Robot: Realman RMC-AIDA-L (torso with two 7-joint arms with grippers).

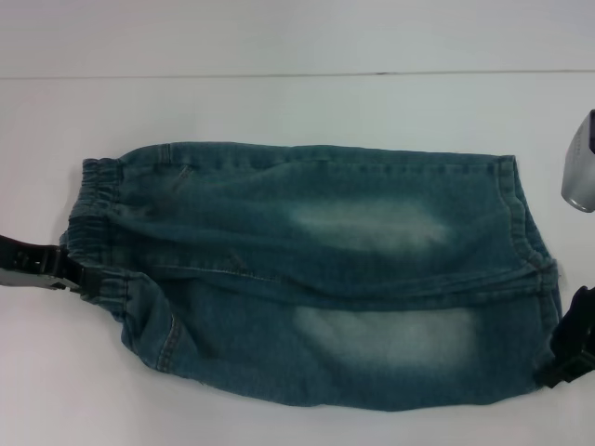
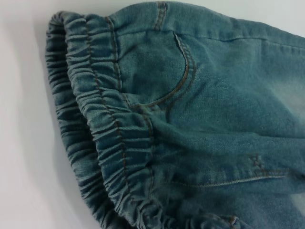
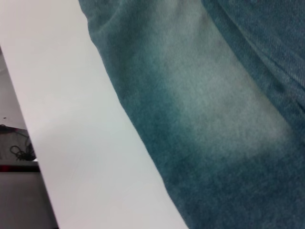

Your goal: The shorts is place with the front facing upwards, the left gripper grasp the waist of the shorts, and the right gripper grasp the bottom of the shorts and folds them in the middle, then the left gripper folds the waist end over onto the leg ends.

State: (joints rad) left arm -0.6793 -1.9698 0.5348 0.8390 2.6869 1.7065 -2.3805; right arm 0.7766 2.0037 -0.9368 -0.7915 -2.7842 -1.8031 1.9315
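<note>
Denim shorts (image 1: 316,269) lay spread flat on the white table (image 1: 279,102), long axis left-right. Head view: left gripper (image 1: 79,272) touched the waist (image 1: 98,232), right gripper (image 1: 562,358) the leg ends (image 1: 525,251); finger state unclear. Left wrist: ruffled elastic, stitched pocket. Right wrist: smooth faded denim.

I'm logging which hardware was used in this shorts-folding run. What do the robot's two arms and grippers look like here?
Only small parts show, all in the head view. The left gripper is black and boxy, with small pale markings on its body, on a black arm. The right gripper is black too, cut off by the picture's edge. Above it sits a silver-grey rounded cylindrical piece of the right arm. Dark cables show beyond the table's edge in the right wrist view.
</note>
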